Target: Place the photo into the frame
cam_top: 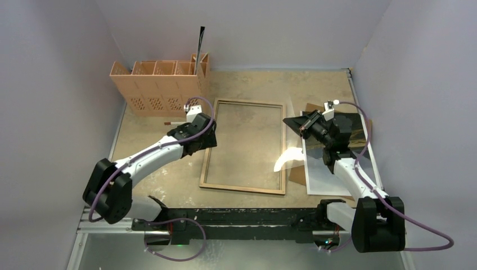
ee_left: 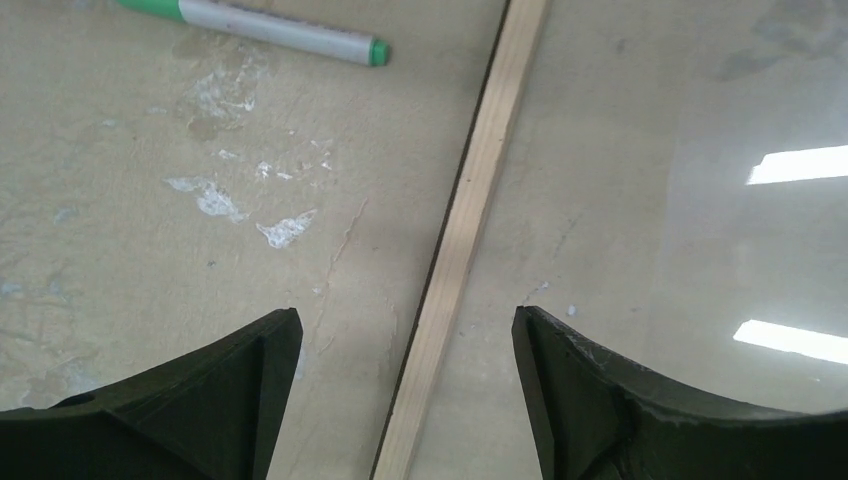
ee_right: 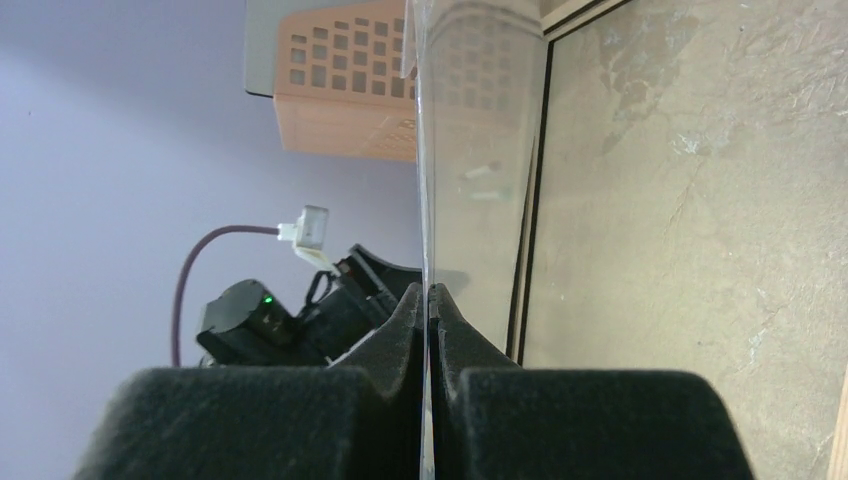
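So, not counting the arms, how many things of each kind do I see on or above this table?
frame: 1
clear pane, pinched in the right jaws: 1
photo: 1
brown board: 1
peach rack: 1
marker: 2
dark strip standing in the rack: 1
Total: 8

A worn beige table (cam_top: 247, 84) fills the floor of a booth with pale lilac walls (cam_top: 56, 84). At its far left stands an orange-brown organizer (cam_top: 157, 84), a row of open compartments with perforated sides. A thin dark strip (cam_top: 201, 42) rises upright from its rightmost compartment. Just on the organizer's near side a marker (ee_left: 270, 28) with a grey barrel and green ends lies flat, with white scuffs (ee_left: 215, 195) on the tabletop near it. On the right lies a brown backing board (cam_top: 296, 175), mostly covered.
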`<state>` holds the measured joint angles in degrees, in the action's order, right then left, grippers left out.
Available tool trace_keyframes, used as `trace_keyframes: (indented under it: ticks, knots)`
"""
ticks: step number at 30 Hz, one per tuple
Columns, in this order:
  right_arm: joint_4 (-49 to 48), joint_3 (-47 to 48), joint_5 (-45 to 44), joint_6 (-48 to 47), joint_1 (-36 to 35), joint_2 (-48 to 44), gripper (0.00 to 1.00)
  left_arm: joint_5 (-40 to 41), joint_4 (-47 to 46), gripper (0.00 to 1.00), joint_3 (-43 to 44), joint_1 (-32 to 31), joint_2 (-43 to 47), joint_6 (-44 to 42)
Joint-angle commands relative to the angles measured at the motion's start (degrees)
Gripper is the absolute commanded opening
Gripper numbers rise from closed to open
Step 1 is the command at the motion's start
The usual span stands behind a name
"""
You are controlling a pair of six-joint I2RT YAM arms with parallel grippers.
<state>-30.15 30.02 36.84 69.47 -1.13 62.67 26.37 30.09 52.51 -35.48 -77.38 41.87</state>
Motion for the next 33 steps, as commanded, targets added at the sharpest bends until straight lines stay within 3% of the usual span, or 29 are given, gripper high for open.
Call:
trace_keyframes:
  ticks: [1,10,15,24,27,33]
  knots:
    - [-9.75,-2.03,-1.16,3.32,-0.9,-0.3,0.0,2.39,-6.82,0.77,-2.49,1.3,-2.99,4.33]
    - [-16.02,-6.01,-3.0,6.31,-2.64,0.76,0.0,-6.71,-16.67,0.44,-9.12,3.06,-7.51,4.73]
    - [-17.27,-7.17,-4.18,6.72,-3.05,0.96,0.0,-8.83,-17.83,0.36,-10.69,3.12,-9.53,4.54]
    - [-21.25,-8.28,-6.88,7.39,-6.4,3.59,0.0,-11.8,-17.97,0.08,-12.26,3.05,-8.73,5.77]
    - [-23.07,-7.52,-6.96,8.04,-7.2,5.0,0.0,-13.06,-17.32,0.04,-12.37,3.08,-7.38,6.17]
    - [-20.87,-6.6,-8.36,6.4,-7.73,4.47,0.0,-14.78,-15.7,0.03,-12.02,3.43,-4.76,7.03]
